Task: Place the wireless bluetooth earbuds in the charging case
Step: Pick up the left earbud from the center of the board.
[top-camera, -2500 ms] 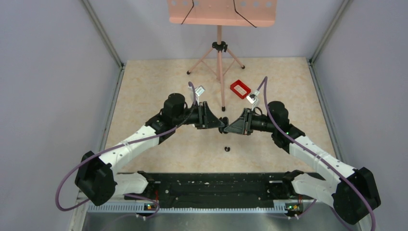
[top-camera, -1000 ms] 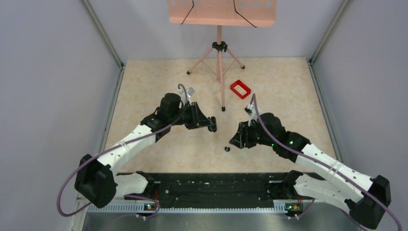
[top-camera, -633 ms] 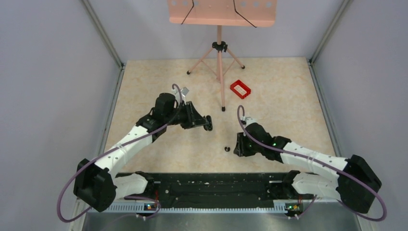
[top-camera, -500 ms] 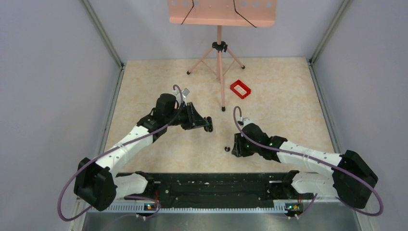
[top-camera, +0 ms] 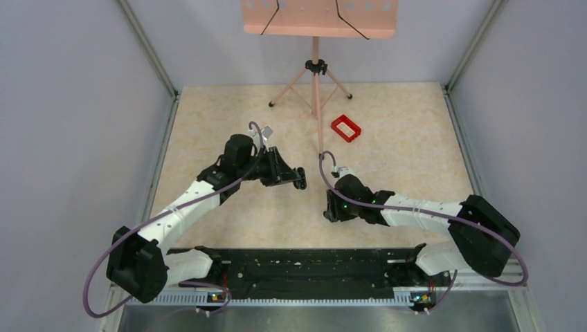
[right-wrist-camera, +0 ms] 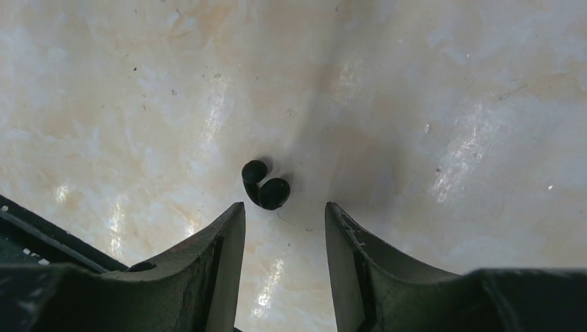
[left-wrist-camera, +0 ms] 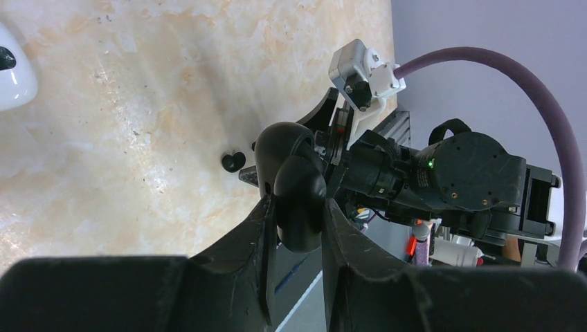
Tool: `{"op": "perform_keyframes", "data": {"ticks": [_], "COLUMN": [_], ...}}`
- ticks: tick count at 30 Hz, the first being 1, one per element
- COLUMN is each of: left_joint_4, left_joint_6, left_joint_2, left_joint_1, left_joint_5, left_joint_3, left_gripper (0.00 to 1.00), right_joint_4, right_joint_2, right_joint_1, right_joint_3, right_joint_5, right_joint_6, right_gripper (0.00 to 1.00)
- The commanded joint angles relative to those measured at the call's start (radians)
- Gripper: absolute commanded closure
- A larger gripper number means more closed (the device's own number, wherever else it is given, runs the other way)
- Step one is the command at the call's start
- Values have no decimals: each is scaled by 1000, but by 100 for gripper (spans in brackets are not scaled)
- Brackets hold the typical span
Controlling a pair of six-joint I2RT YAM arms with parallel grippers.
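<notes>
Walls [top-camera: 83,104]: close in the left, right and far sides; grey and plain.
Table [top-camera: 415,138]: spreads beige and marbled between the walls; leaves wide bare room at far right, at far left, and between the two arms.
Pink tripod stand [top-camera: 316,69]: stands at the far middle, feet on the table, one foot just beyond the right arm's cable loop.
Black rail [top-camera: 311,273]: runs along the near edge, between the arm bases.
Left arm [top-camera: 187,207]: reaches forward and inward, wrist turned toward the centre, well apart from the left wall.
Right arm [top-camera: 415,211]: lies low and stretched leftward across the near middle.
Left gripper [left-wrist-camera: 297,207]: clamps the charging case between both fingers, held above the table.
Right gripper [right-wrist-camera: 284,214]: stands apart at the fingers, tips down close to the table, nothing between them.
Red rectangular frame [top-camera: 345,128]: lies flat beyond the right arm, near the stand's foot.
Charging case [left-wrist-camera: 294,183]: sticks out past the left fingertips, glossy black; cannot tell whether the lid stands open.
White rounded object [left-wrist-camera: 10,66]: sits cut off at the left wrist view's edge.
Earbud [right-wrist-camera: 265,185]: lies on the table just ahead of the right fingertips, at the mouth of the gap, nearer one finger; hidden under the gripper from above.
</notes>
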Motion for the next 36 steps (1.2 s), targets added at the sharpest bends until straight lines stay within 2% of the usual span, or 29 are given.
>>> {"op": "perform_keyframes", "data": {"ticks": [1,6,17,23,28,31,33,36], "left_joint_4": [54,59,74,65,49,48,35,8], "left_joint_6": [-4,-6,-14,-10,-7,-21,-16,-5], "left_joint_2": [1,7,8,0,-14,-25,-37,-58], "left_joint_1": [5,5,4,4,12,31,40,58], "left_joint_5": [10,18,27,18,-10,0,-5,-16], "left_joint_3": [-7,-5,-11,-11,-13,-19,-19,-22], "left_gripper": [99,99,99,99,99,99,99,99], "right_joint_4": [26,-67,-194,-169,-135,-21,39,32], "right_joint_2": [28,7,-94,-199,-230,-232,-220,-159], "right_joint_1": [11,6,-79,-94,12,82,108,118], "right_joint_3": [64,79,62,65,70,39,24,46], "right_joint_5": [55,135,180,58,9,-68,-105,-87], "right_joint_6": [-29,-91,-163,-143,-110,-141,-161,-184], "right_gripper": [55,56,58,59,59,60,63,67]}}
